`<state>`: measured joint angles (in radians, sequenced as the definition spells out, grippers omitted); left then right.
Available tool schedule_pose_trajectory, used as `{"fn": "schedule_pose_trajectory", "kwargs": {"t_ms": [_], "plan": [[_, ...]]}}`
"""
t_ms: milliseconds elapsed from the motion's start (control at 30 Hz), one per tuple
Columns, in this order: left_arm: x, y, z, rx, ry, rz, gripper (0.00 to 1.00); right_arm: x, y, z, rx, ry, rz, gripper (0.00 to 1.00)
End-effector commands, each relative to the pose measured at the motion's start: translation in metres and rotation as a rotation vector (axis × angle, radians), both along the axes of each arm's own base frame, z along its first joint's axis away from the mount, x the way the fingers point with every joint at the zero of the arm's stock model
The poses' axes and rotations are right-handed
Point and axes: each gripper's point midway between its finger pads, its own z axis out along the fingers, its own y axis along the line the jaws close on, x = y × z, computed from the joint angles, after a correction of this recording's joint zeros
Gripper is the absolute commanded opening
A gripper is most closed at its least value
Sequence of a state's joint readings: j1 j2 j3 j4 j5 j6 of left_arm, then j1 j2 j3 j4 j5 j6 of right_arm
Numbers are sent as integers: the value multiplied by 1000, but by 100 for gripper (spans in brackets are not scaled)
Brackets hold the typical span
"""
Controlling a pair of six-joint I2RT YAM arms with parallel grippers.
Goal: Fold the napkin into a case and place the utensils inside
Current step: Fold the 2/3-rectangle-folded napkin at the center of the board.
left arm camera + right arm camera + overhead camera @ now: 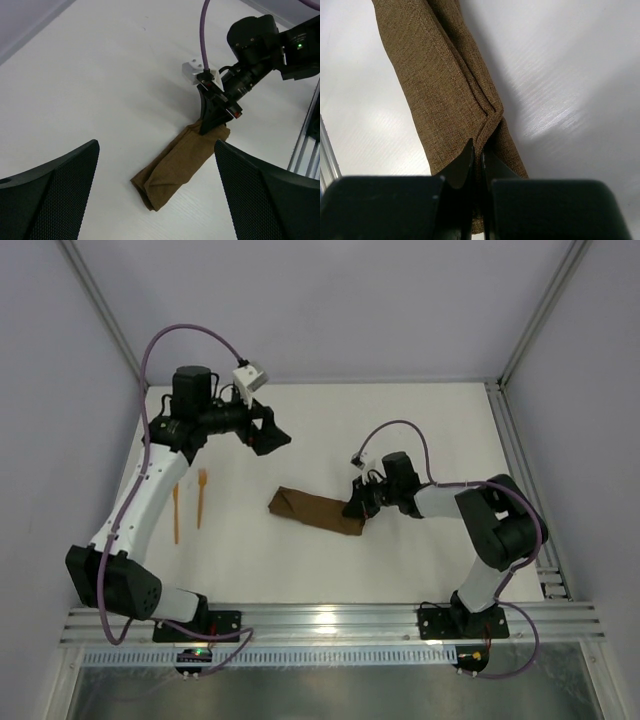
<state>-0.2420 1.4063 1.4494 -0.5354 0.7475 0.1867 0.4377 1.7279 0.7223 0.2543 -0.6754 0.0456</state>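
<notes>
The dark brown napkin is folded into a narrow oblong case (315, 510) lying mid-table; it also shows in the left wrist view (177, 167) and the right wrist view (445, 85). My right gripper (357, 502) is shut on a layered edge at the case's right end (479, 152). My left gripper (272, 432) is open and empty, raised above the table left of and behind the case. Two orange-tan utensils lie at the left: a fork (200, 497) and a second thin piece (176, 512).
A silver rail (320, 625) runs along the near edge. Grey walls and metal frame posts close in the back and sides. The white table (400, 430) lies bare behind the case.
</notes>
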Motion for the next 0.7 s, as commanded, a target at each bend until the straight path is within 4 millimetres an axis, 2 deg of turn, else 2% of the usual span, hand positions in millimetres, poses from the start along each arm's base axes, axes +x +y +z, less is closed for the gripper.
{"fn": "schedule_pose_trajectory", "kwargs": {"t_ms": [0,67,100,133,200,233,267,333,367,467,600,633,667], "plan": [[8,-4,-88,139,187,43,99,7,7,16,-6,-71,24,3],[16,-2,-120,247,119,87,99,6,11,19,6,-72,33,3],[25,-5,-128,277,53,97,99,7,11,21,7,-77,32,3],[18,-5,-152,348,49,98,96,5,12,21,8,-76,36,3],[15,-9,-168,417,32,87,89,4,14,25,17,-80,42,3],[11,-10,-183,460,28,68,88,4,15,28,21,-85,44,3],[3,-19,-190,475,20,35,89,4,16,29,26,-88,49,3],[0,-22,-201,497,-10,23,91,1,18,32,34,-89,62,3],[-4,-16,-214,548,-13,28,92,1,19,33,36,-92,65,3],[3,1,-234,639,-20,74,85,-3,21,34,48,-96,87,3],[-6,-3,-241,614,12,49,70,-7,22,34,49,-86,100,3],[-9,-4,-242,606,21,44,59,-7,21,34,51,-87,101,3],[-11,-4,-242,604,30,42,53,-8,22,34,53,-86,103,3]]}}
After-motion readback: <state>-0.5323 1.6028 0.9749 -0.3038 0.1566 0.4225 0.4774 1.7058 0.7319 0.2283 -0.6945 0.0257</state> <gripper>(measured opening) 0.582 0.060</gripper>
